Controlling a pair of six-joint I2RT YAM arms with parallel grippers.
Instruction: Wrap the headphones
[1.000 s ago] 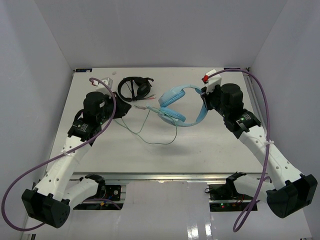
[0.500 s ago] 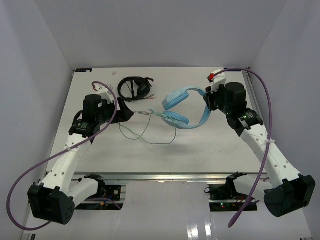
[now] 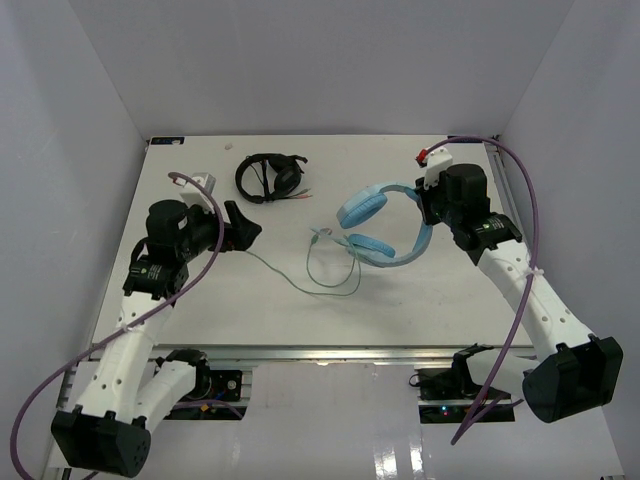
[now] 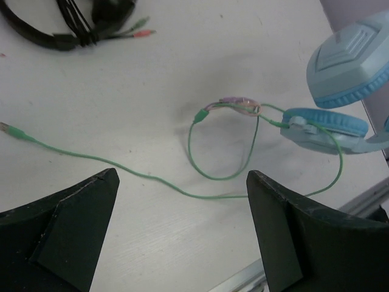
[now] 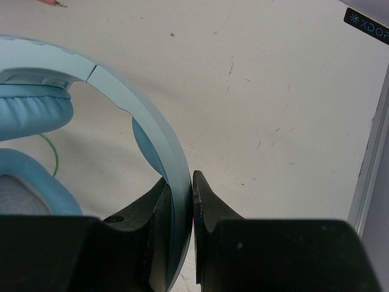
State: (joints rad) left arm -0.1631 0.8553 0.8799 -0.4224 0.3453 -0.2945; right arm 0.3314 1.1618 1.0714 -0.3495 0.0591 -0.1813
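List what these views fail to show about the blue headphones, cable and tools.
- Top view: fingertips of the right tool hidden under its own wrist; its grip on the headphones unseen.
- Right wrist view: ear cups cut off by the left edge.
- Left wrist view: black headphones cut off by the top edge.
- Top view: knot in the cable too small to trace.

Bench (image 3: 400, 315) front strip bare, free approach from the near side. Green cable (image 4: 223, 178) sprawls across centre, between left gripper (image 3: 245, 228) and headphones (image 3: 362, 208) at right-centre. Black headphones (image 3: 270, 177) block back-left. Walls (image 3: 330, 70) box in left, right, back.
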